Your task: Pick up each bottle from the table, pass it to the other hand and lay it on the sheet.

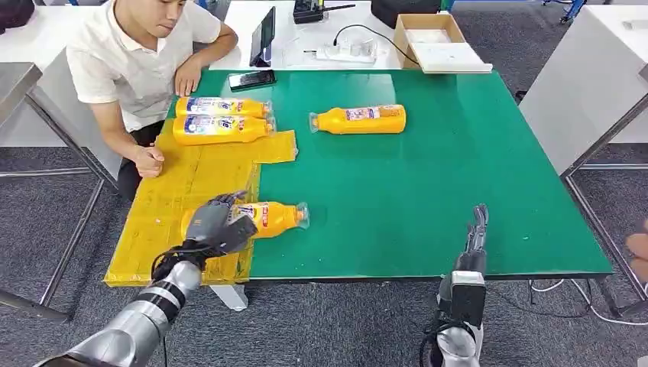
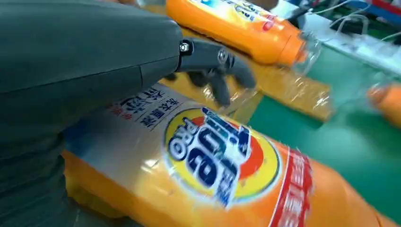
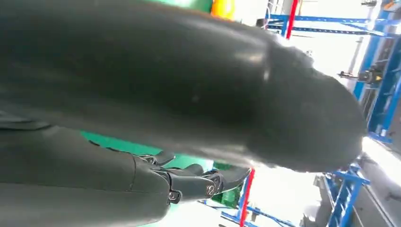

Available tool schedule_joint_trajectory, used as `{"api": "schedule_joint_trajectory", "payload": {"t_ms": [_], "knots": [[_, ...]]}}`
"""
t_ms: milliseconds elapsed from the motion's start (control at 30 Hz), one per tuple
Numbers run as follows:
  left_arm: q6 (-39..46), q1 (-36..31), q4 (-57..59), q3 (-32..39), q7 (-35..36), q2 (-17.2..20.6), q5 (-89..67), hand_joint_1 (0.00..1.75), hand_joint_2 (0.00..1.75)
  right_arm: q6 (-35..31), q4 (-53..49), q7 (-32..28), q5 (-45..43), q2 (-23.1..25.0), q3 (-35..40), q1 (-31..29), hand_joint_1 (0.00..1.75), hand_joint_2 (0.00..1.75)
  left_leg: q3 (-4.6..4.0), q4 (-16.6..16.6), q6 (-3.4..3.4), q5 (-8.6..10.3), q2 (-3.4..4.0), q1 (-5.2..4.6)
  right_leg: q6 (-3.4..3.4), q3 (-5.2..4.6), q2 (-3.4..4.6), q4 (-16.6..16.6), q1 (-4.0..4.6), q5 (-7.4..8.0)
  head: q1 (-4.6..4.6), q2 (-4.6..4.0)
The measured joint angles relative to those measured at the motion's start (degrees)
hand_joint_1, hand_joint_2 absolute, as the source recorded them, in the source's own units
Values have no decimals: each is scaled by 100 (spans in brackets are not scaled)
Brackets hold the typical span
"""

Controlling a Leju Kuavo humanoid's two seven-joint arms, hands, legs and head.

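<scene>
Four orange bottles with clear caps and blue-and-yellow labels lie on their sides. Two (image 1: 222, 107) (image 1: 221, 129) rest side by side at the far end of the yellow sheet (image 1: 183, 191). A third (image 1: 359, 119) lies off the sheet on green. The nearest bottle (image 1: 271, 218) straddles the sheet's edge.

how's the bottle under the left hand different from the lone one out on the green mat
The near bottle lies partly on the yellow sheet; the far bottle lies wholly on the green mat. The left hand rests over the near bottle; nothing touches the far bottle. The near bottle's cap points toward the robot's right, the far bottle's toward its left. Both are orange, labelled, clear-capped and lying on their sides.
</scene>
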Motion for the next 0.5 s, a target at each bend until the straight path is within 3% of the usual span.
{"api": "schedule_joint_trajectory", "payload": {"t_ms": [300,500], "knots": [[-187,183,-330,92,-192,11,-55,0,175,-6,221,-9,17,2,-44,-60,0,0,15,0,2,1,-12,-4,4,12,-1,-1,-3,-3,2,2],[-679,722,-1218,-31,-690,2,715,0,175,-9,337,-15,39,0,-133,-57,0,0,0,0,3,3,-12,-3,4,-7,-1,0,-2,-3,2,2]]}}
